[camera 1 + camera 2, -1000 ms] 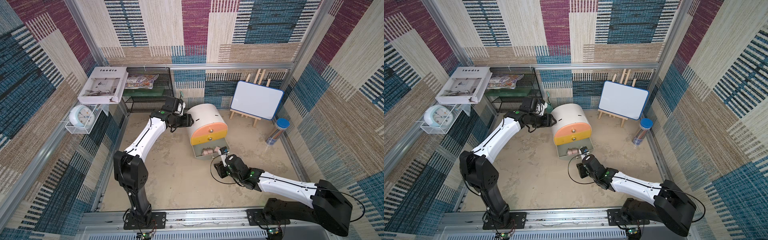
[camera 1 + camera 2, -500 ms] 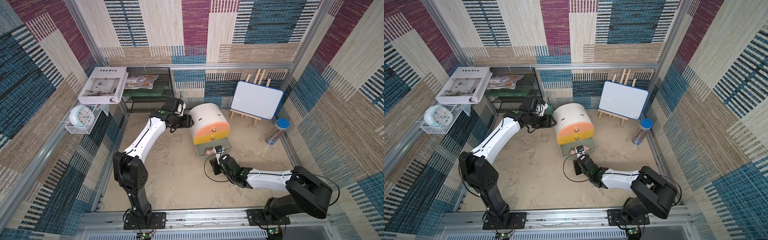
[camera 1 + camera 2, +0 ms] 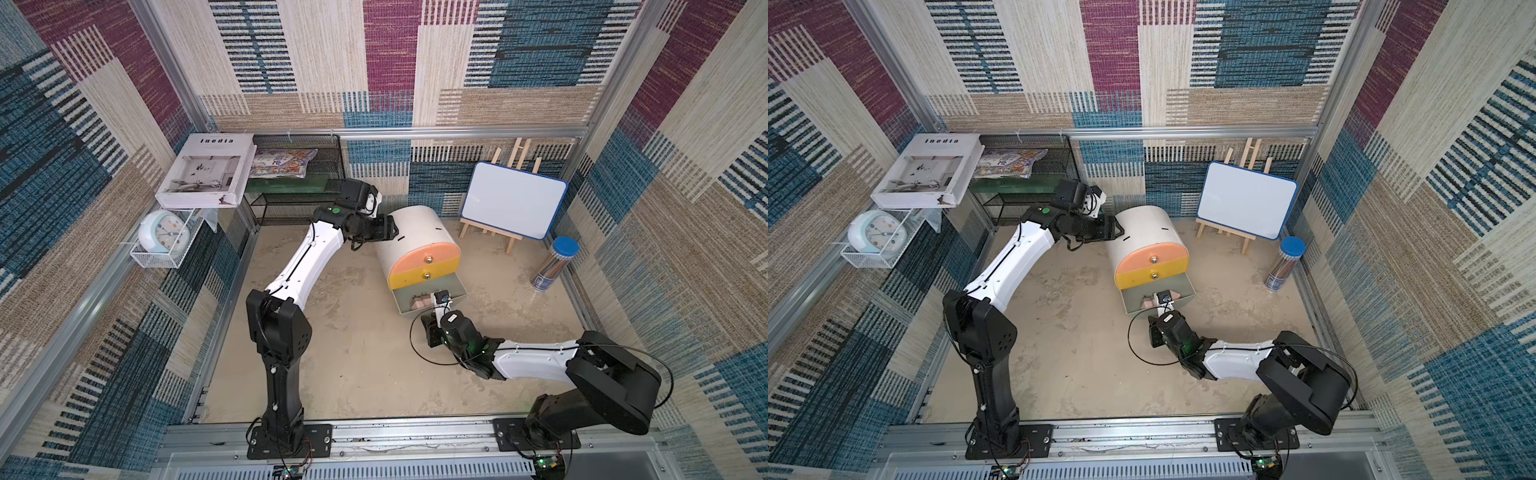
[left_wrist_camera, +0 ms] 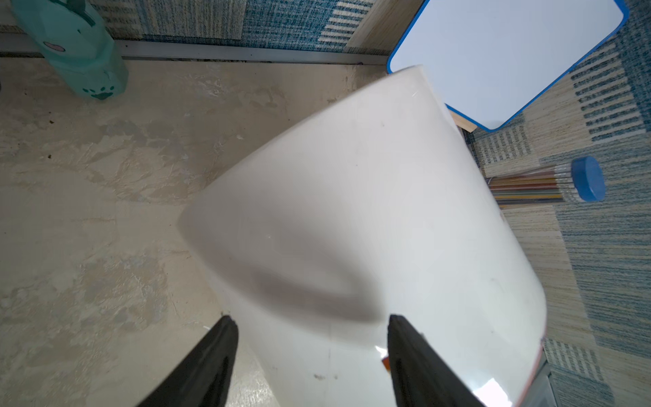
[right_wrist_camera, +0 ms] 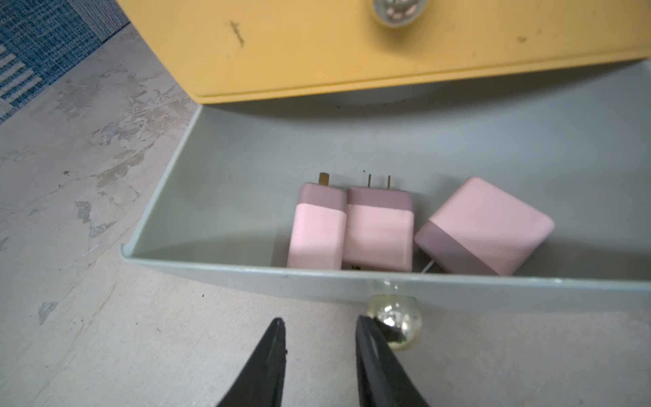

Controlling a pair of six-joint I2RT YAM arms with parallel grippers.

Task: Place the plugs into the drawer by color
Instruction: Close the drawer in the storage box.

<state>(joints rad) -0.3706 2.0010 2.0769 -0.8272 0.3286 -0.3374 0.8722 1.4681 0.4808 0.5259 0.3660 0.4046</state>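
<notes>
Knob [image 5: 394, 326] sits beside your right gripper [image 5: 318, 319] — jaws slightly apart, empty. Push the grey drawer [image 5: 246, 278] squarely shut; left gripper [image 4: 310, 317], jaws apart, braces cabinet [image 4: 370, 211].

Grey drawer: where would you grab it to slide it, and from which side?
By the knob at the middle of its front wall, coming from the front with a finger on each side. The ball sticks out; the wall around it is flat. The right gripper sits open just beside the knob.
</notes>
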